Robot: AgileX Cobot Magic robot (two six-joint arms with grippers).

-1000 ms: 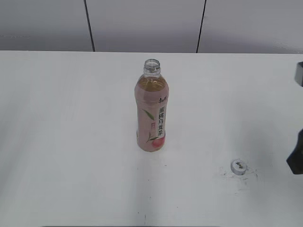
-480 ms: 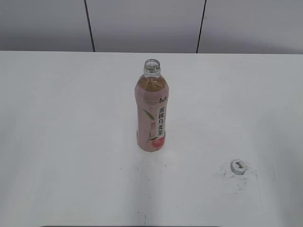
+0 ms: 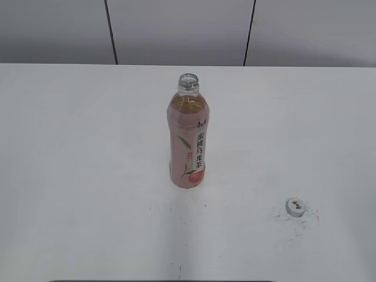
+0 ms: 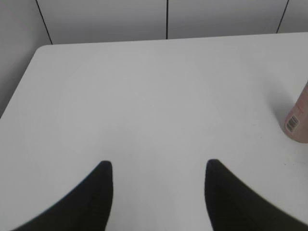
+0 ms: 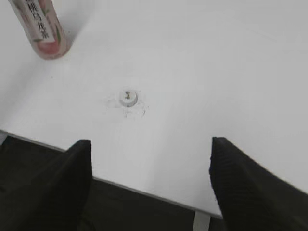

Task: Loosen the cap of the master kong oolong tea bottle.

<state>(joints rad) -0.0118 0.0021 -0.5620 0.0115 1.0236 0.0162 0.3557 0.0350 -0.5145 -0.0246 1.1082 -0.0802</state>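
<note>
Table: your white work surface, faint dark scuffs near its front right corner.
Bottle: the master kong oolong tea bottle stands upright mid-table, neck open (no cap on it).
Left gripper: you see its fingers spread apart over bare table, holding nothing.
Right gripper: fingers wide apart above the front edge, empty.
Cap: lies flat on the scuffs, well apart from the bottle.

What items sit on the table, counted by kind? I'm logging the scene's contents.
Bottles: 1, the master kong oolong tea bottle, standing open.
Caps: 1, the cap, lying apart on the table.
Total: 2.
</note>
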